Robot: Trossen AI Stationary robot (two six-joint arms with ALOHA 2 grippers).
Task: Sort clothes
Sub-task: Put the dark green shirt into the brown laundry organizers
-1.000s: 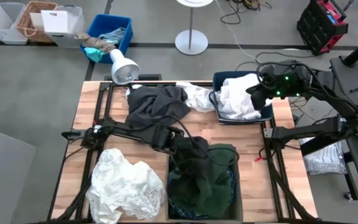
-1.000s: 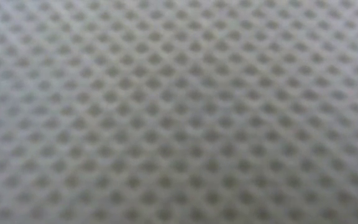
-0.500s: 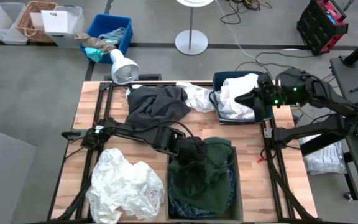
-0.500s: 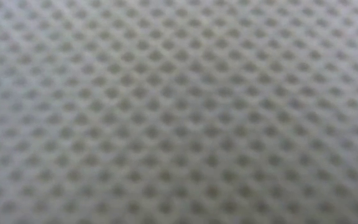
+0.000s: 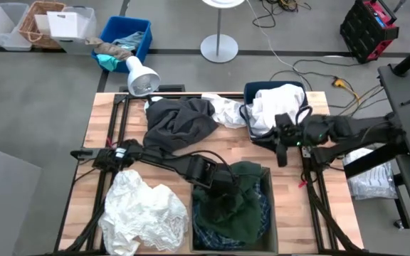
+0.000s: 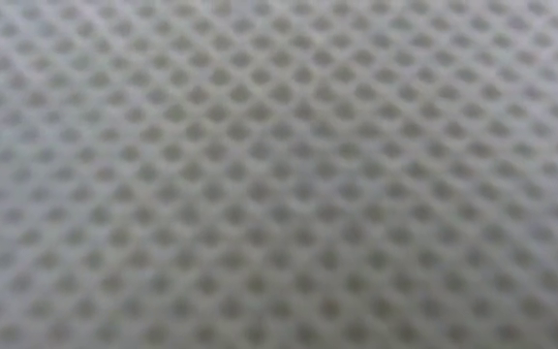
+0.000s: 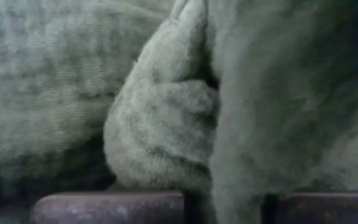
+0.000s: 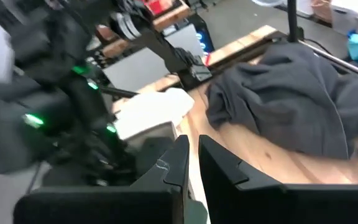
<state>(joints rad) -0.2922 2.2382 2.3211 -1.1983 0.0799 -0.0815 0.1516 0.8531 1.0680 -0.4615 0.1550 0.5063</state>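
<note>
Clothes lie in four places on the wooden table (image 5: 294,213): a charcoal grey garment (image 5: 179,122) at the far middle with a small white piece (image 5: 228,112) beside it, a heap of white garments (image 5: 276,107) in the blue bin (image 5: 250,91) at the far right, a crumpled white garment (image 5: 144,213) at the near left, and a dark green garment (image 5: 244,186) on top of a blue-and-white plaid shirt (image 5: 208,229) in the near middle box (image 5: 270,195). The left gripper (image 5: 223,190) is down in that box, pressed into the green fabric; its wrist view is filled with the knit, and a fold seems to sit between the fingers, though I cannot tell whether they grip it or merely rest around it. The right gripper (image 8: 192,163) hangs high over the bare wood just in front of the blue bin, its fingers nearly together with only a thin slit between them and nothing held. The likeliest trouble, in my judgement, is at the box: if the left arm lifts with fabric caught, the green garment could be dragged back out over the rim, or bring the plaid shirt along. The left arm's cable (image 5: 205,153) loops close to the charcoal garment and could snag it. Free room is mostly the bare strip to the right of the box and the wood between the box and the charcoal garment; the black frame rails (image 5: 312,186) hem in the sides. The low view is blocked by a mesh-like white cloth (image 6: 279,174), so nothing can be checked there.
</note>
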